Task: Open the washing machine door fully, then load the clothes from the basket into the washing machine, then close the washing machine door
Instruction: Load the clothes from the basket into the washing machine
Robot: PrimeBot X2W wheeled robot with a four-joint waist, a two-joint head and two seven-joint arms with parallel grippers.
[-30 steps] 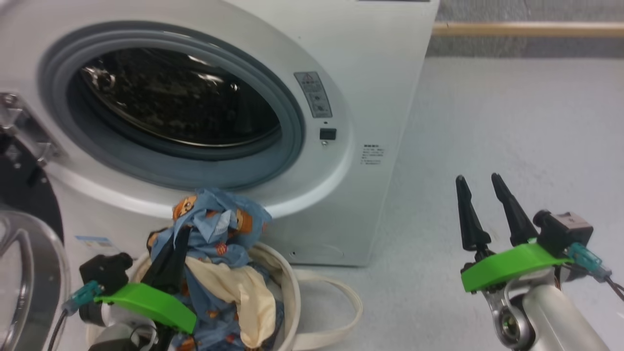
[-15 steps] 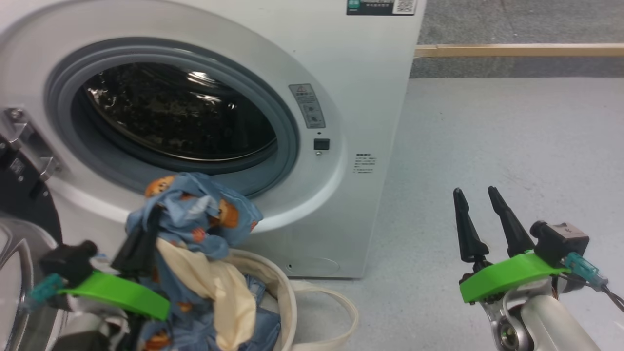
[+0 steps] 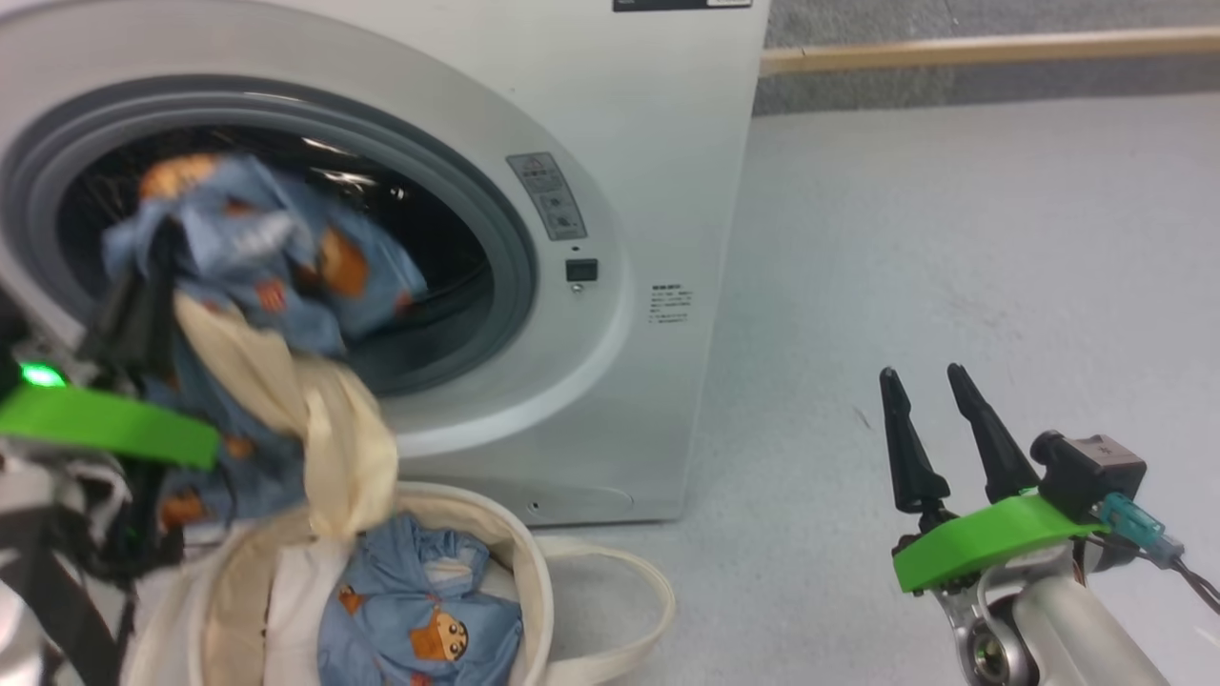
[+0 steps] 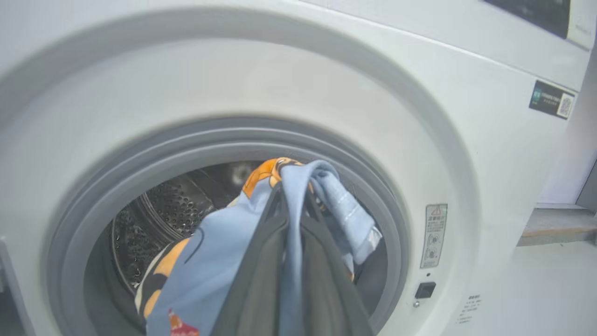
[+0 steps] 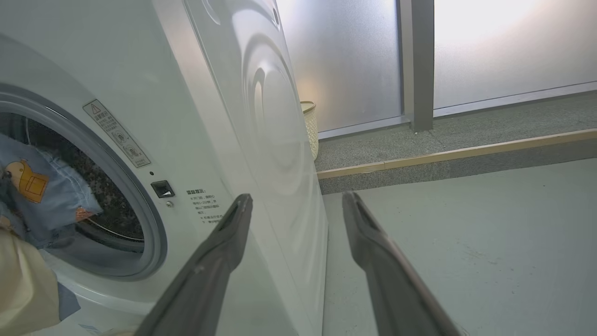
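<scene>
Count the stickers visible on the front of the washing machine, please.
3: a warning sticker right of the grey gasket, a small text label lower right of it, a black label near the top. The clothes may hide others.

The right gripper [image 3: 922, 373] has two long, tapering matt-black fingers [image 3: 908, 448] set on a bright green curved plastic bracket [image 3: 986, 541]. Beside the bracket sits a small black camera block with a grey top [image 3: 1087, 465]; a translucent teal plug [image 3: 1136, 522] carries a thin dark cable [image 3: 1203, 570]. Below are a polished silver wrist joint [image 3: 991, 651] and a pale forearm [image 3: 1096, 638]. The left gripper [image 4: 291, 193] is alike: dark grey fingers [image 4: 259, 280], a flat green bracket [image 3: 105, 426], plus a glowing green light [image 3: 40, 374].
</scene>
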